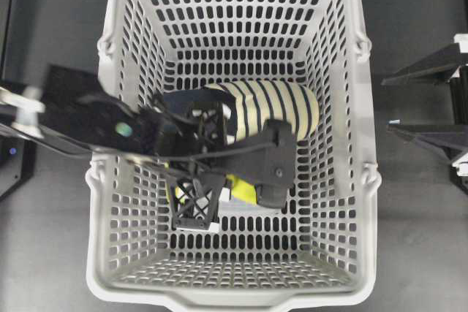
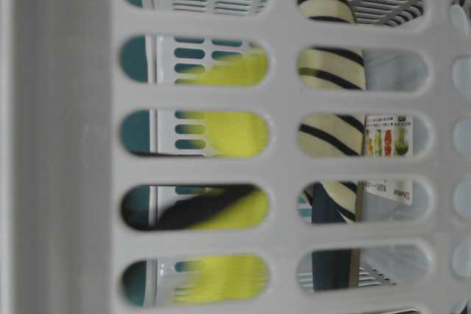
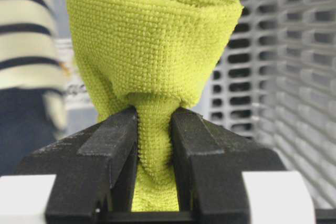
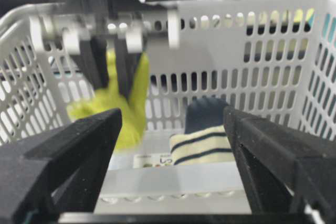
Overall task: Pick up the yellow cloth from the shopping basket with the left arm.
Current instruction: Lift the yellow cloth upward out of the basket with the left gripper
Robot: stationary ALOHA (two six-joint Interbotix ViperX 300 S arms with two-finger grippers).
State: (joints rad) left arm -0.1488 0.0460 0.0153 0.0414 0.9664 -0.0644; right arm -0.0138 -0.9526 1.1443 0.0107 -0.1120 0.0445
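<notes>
Our left claw (image 3: 153, 145) pinches cloth (image 3: 149, 40) tight, cloth bunched above jaws, inside basket (image 1: 351, 180). Slipper (image 1: 274, 107) at cloth's 12 o'clock overhead. Our right claw (image 4: 173, 145) gapes wide outside basket, holding nothing.

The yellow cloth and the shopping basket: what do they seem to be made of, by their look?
The yellow cloth: probably a soft terry or microfibre fabric with a matte finish; the left wrist view shows a surface of fine loops, and it bunches where the left gripper pinches it.
The shopping basket: apparently moulded plastic, light grey and smooth; its walls show even rows of slots and a thick rim.
</notes>
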